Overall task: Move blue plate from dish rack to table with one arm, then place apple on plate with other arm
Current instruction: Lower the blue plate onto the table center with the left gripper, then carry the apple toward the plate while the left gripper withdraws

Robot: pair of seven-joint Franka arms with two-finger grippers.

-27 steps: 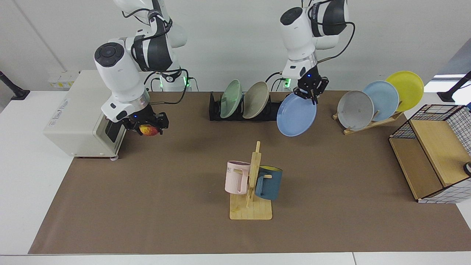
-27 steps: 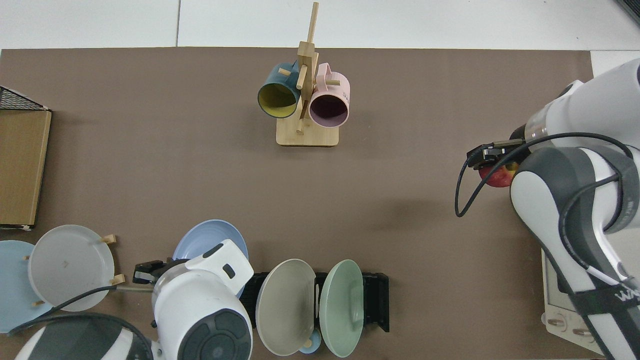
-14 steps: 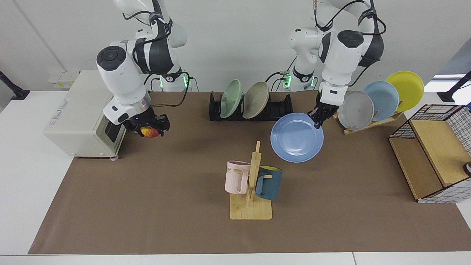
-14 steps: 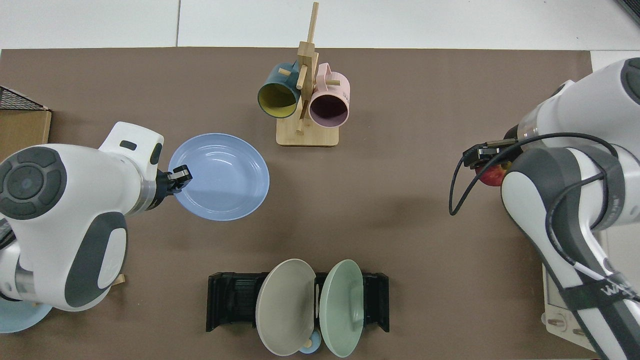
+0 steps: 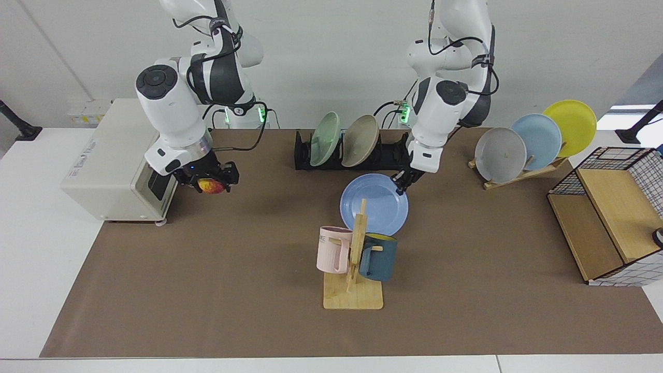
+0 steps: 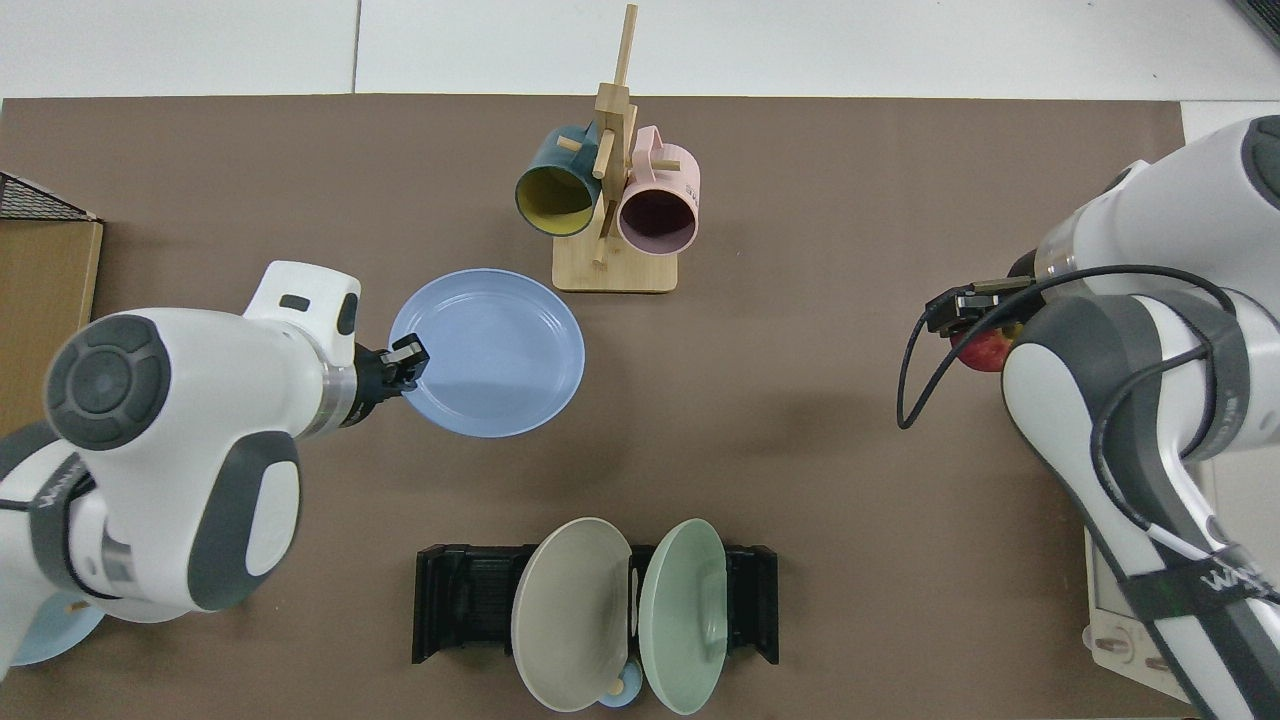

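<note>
My left gripper [image 5: 401, 185] [image 6: 408, 362] is shut on the rim of the blue plate [image 5: 374, 204] [image 6: 488, 351]. The plate lies nearly flat, low over the brown mat of the table [image 5: 233, 269], just behind the wooden mug tree [image 5: 354, 269]. I cannot tell whether it touches the mat. The black dish rack [image 5: 302, 150] [image 6: 470, 603] still holds a green plate [image 5: 325, 139] and a beige plate [image 5: 360, 140]. Over the mat beside the white box, my right gripper [image 5: 210, 184] [image 6: 985, 335] is shut on the red and yellow apple [image 5: 210, 185] [image 6: 990, 350].
The mug tree [image 6: 615, 200] carries a pink mug [image 5: 333, 248] and a dark blue mug [image 5: 378, 256]. A slanted wooden stand [image 5: 518, 173] holds grey, pale blue and yellow plates. A white box [image 5: 111, 166] and a wire-and-wood shelf [image 5: 606, 223] stand at the two ends.
My left arm has carried the blue plate away from the rack, turned it from upright to nearly flat and lowered it toward the mat by the mug tree. The right gripper has hardly moved.
</note>
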